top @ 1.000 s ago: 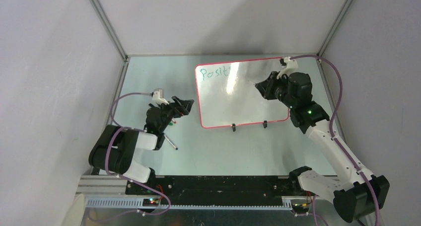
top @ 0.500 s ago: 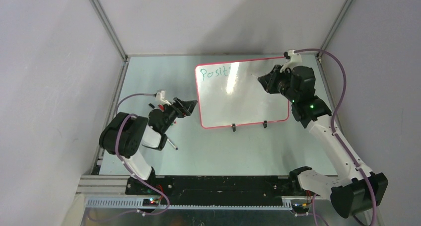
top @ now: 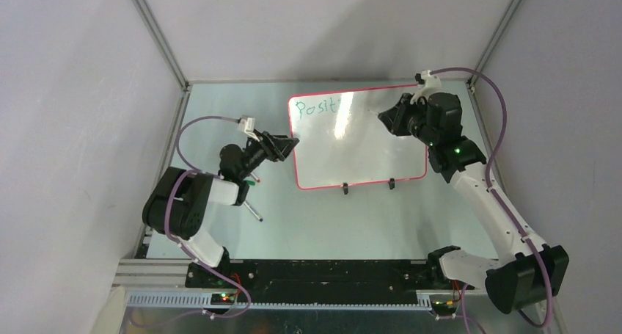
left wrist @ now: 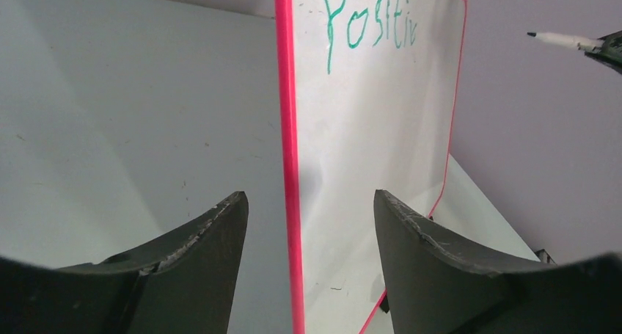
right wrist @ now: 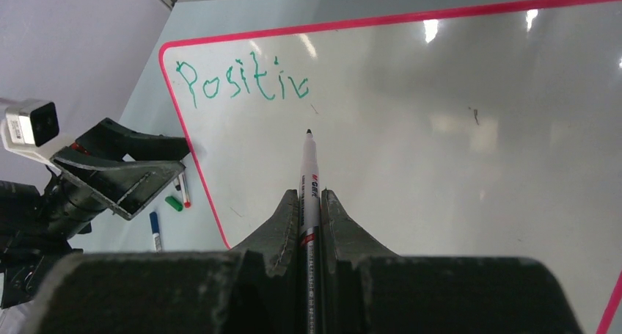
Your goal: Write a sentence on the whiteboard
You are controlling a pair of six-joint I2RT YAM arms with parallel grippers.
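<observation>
The whiteboard (top: pixel 359 147) stands upright at the back of the table. Green letters reading "Positiv" (top: pixel 315 106) run along its top left; they also show in the left wrist view (left wrist: pixel 370 29) and the right wrist view (right wrist: pixel 242 84). My left gripper (top: pixel 290 144) is open, and its jaws straddle the board's red left rim (left wrist: pixel 288 165) without touching it. My right gripper (top: pixel 387 117) is shut on a white marker (right wrist: pixel 308 180). The marker's tip (left wrist: pixel 534 34) hangs in the air in front of the board, a little right of the last letter.
Loose markers lie on the table left of the board: a blue one (right wrist: pixel 155 231), a green cap (right wrist: pixel 174 202) and a red-tipped one (right wrist: pixel 183 189). Another marker (top: pixel 253 211) lies by the left arm. The board's two black feet (top: pixel 345 189) stand at its near edge. Grey walls close in on three sides.
My left gripper has moved up and right, from beside the board to its left rim. My right gripper has drawn slightly back and up with the marker.
</observation>
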